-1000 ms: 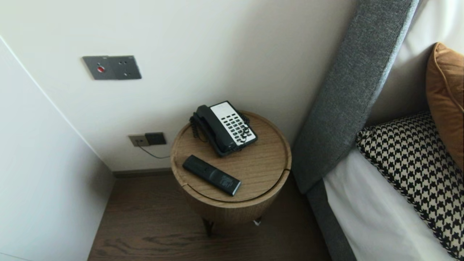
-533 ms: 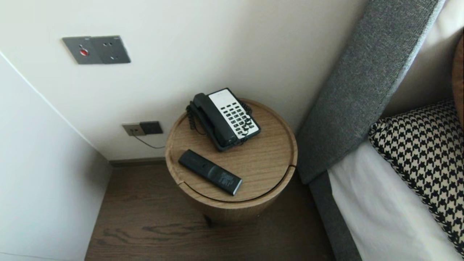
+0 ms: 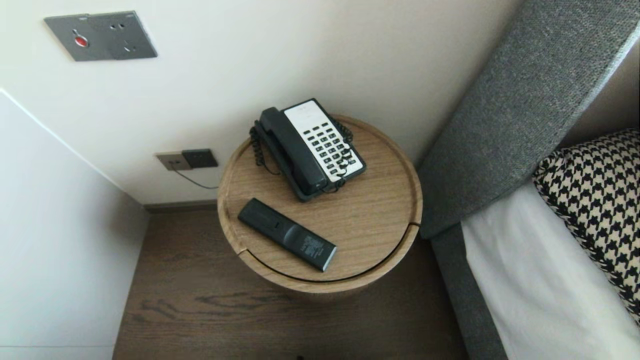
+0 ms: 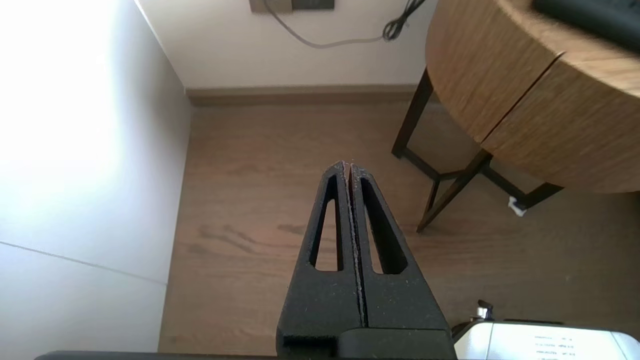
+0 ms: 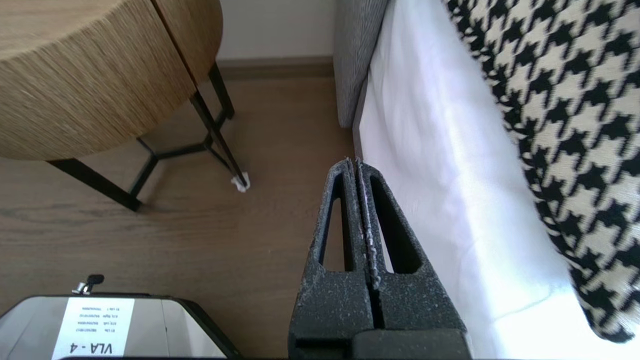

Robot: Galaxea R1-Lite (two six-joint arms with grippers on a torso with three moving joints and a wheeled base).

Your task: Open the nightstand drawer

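Bedroom corner: bed (image 3: 525, 290), round side table (image 3: 370, 220) beside it. Telephone (image 3: 312, 147) at its back, remote (image 3: 286, 234) near the front rim. Left gripper (image 4: 348, 167) and right gripper (image 5: 354, 162) hang below tabletop level, fingers together, empty. Risk: a clumsy nudge could slide the remote off.

On the round tabletop (image 3: 380, 220) the phone (image 3: 310, 147) fills the 12 o'clock part and the remote (image 3: 286, 234) lies across 7 to 8 o'clock; the bare wood from 2 to 5 o'clock is free. The wall (image 3: 300, 50) stands close behind at 12 o'clock and the grey headboard (image 3: 505, 125) is just beside the rim at 3 o'clock, so both block the way. The floor (image 3: 200, 300) from 6 to 9 o'clock is open, and a hand could come in from there.
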